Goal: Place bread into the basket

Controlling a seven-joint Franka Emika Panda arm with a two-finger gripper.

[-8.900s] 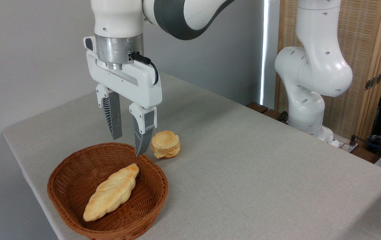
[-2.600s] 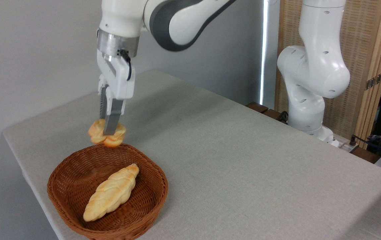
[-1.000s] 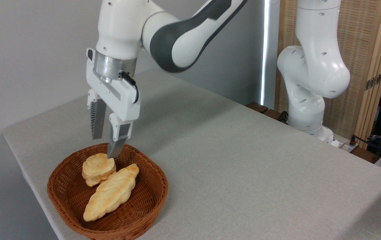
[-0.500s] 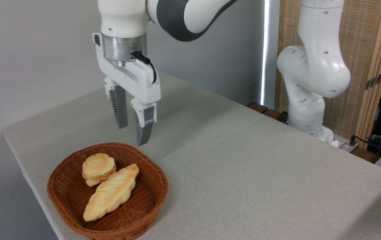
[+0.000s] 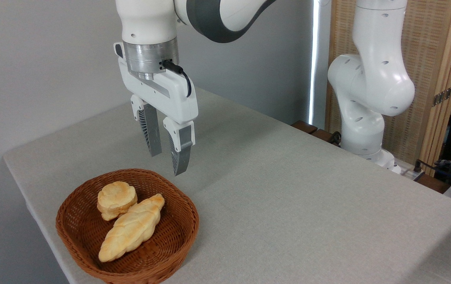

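While the bread (image 5: 116, 199) lies inside the basket (image 5: 178, 232), at its far left part, I see that it touches the tip side of the long braided loaf (image 5: 132, 228), which rests across the middle of the basket. I see the gripper (image 5: 168, 163) above the far right rim of the basket, a little beyond it. Its two fingers stand apart and hold nothing. The basket sits near the front left corner of the grey table (image 5: 288, 197).

Bread (image 5: 116, 199) in basket (image 5: 91, 246) w/ loaf (image 5: 132, 228); pincer (image 5: 168, 163) empty above.
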